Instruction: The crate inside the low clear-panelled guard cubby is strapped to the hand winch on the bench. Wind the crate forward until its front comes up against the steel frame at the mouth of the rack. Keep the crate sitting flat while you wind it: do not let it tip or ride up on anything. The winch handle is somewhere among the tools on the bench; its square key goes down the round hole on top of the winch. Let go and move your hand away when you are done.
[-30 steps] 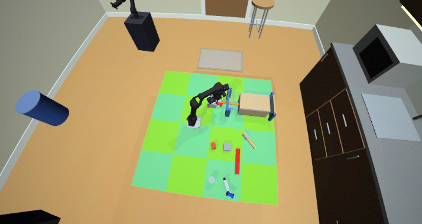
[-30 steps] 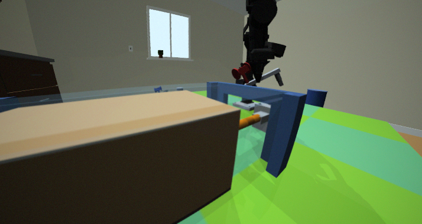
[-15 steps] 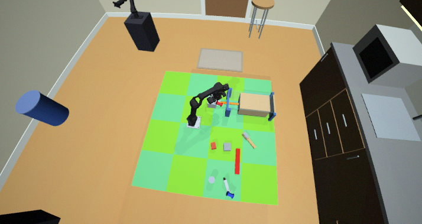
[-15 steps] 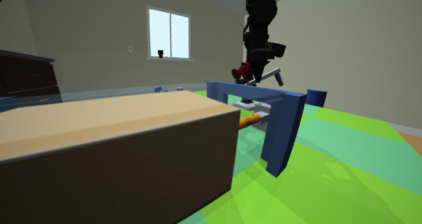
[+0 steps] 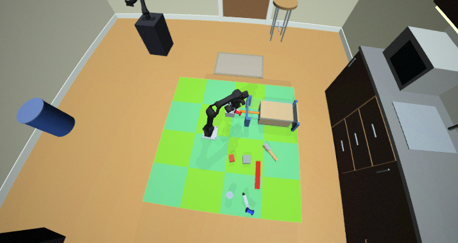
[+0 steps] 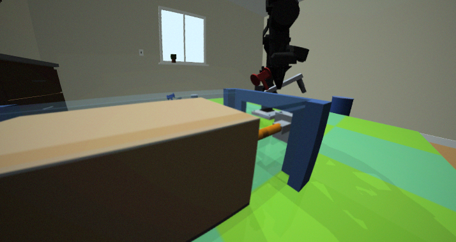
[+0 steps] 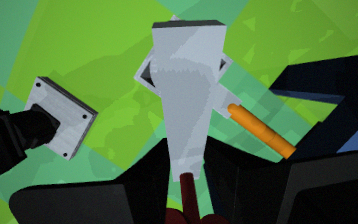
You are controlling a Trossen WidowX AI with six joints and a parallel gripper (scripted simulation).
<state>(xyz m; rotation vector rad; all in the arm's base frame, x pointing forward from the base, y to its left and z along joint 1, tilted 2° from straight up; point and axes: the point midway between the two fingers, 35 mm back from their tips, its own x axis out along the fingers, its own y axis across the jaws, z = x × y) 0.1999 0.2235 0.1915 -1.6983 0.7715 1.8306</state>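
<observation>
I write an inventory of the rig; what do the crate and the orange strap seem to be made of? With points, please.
Crate (image 5: 276,111) (image 6: 153,126): perhaps matt wood or cardboard, from its plain tan top. Orange strap (image 5: 250,112) (image 6: 269,131) (image 7: 262,131): possibly smooth plastic, by its rounded, evenly coloured surface.

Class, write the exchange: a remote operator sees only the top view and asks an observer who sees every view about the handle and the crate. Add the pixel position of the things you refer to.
Operator: From above the arm covers the grip. What is in the gripper (image 5: 237,108) (image 6: 279,88) (image 7: 187,170)?
Observer: The handle (image 6: 285,82) (image 7: 190,90), by its red end.
Operator: Is its key down in the winch (image 5: 229,114) (image 6: 283,117) (image 7: 147,75)?
Observer: No, the exterior view shows the handle raised above the winch.
</observation>
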